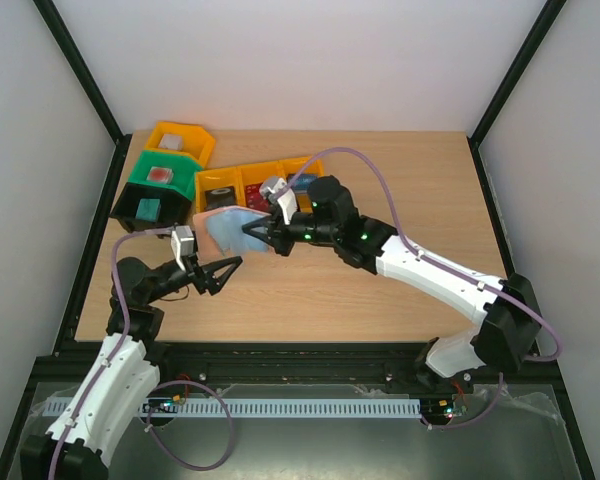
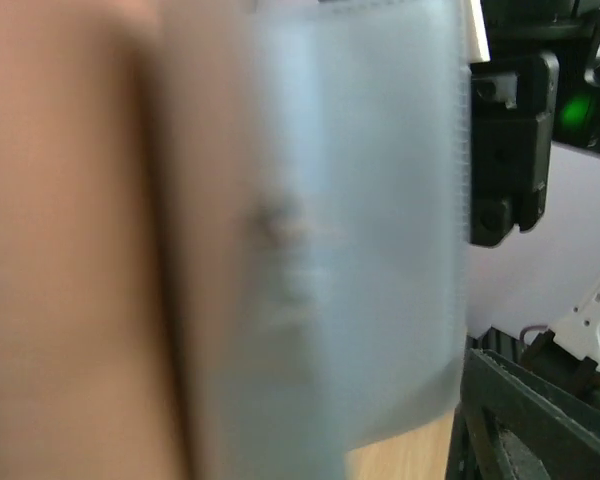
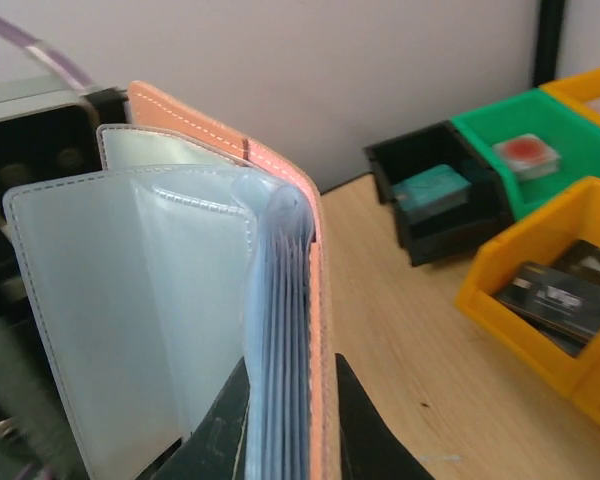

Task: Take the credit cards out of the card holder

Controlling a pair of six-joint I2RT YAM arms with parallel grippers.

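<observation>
The card holder [image 1: 227, 226] is held up off the table, open, with its tan cover and light blue plastic sleeves fanned out. My right gripper [image 1: 257, 232] is shut on its right edge. In the right wrist view both fingers pinch the sleeve stack and tan cover [image 3: 318, 300]. My left gripper [image 1: 230, 273] is open just in front of and below the holder, apart from it. The left wrist view is filled by the blurred holder [image 2: 360, 220], which hides one of that gripper's own fingers. No card shows inside the clear sleeves [image 3: 170, 310].
A row of yellow bins [image 1: 242, 178] behind the holder contains dark cards [image 3: 555, 295]. A black bin [image 1: 145, 208] with a teal item, a green bin [image 1: 162, 176] and another yellow bin [image 1: 182, 140] stand at the back left. Bare table lies to the right.
</observation>
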